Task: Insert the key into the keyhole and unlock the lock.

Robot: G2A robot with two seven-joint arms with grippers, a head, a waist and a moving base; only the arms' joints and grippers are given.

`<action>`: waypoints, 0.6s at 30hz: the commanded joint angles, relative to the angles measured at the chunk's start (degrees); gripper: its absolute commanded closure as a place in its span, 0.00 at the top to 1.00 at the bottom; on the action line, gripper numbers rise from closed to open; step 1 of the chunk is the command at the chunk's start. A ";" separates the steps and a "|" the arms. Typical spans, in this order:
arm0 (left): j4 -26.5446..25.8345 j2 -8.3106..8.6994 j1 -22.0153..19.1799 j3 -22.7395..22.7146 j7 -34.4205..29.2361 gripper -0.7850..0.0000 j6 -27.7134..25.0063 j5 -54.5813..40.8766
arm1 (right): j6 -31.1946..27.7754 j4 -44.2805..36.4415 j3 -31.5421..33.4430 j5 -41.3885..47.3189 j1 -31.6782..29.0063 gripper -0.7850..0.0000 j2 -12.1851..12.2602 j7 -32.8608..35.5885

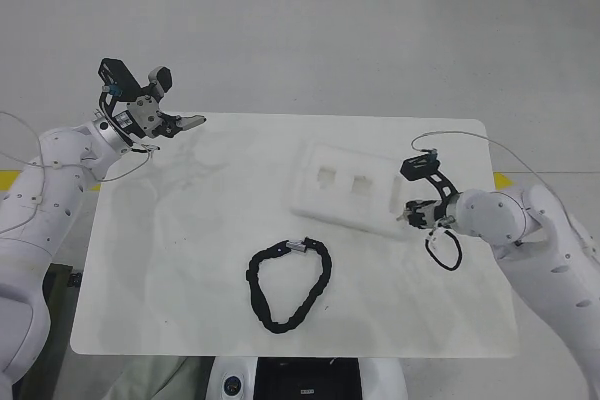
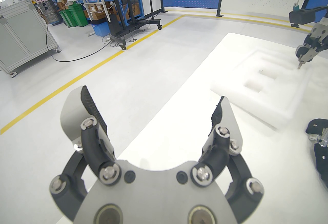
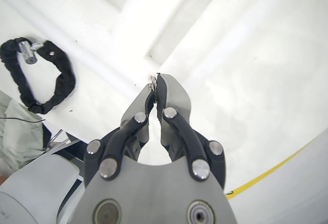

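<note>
Over the white table (image 1: 180,250) bearing a foam tray (image 1: 310,205) and chain lock (image 1: 280,320), the right gripper (image 3: 154,86) pinches the key (image 3: 153,80), while the left gripper (image 2: 153,96) gapes wide beside the yellow-lined floor (image 2: 153,42).

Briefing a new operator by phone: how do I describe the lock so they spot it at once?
On the white table, between the white foam tray and the robot, lies the lock. It is a closed black cloth loop with a silver cylinder joining its ends; its neighbours are plain white.
</note>
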 commanded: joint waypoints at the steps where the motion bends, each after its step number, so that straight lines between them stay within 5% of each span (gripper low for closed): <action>1: 0.00 0.00 0.00 0.00 0.00 1.00 0.00 0.00 | 0.01 -0.13 0.04 -1.30 0.26 0.00 0.01 0.11; 9: 0.00 0.00 0.00 0.00 0.00 1.00 0.00 0.00 | -0.48 -0.25 2.17 -3.33 0.79 0.00 0.30 1.21; 18: 0.00 0.00 0.00 0.00 0.00 1.00 0.00 0.00 | -4.51 -2.56 10.19 7.53 -2.98 0.00 1.09 -2.80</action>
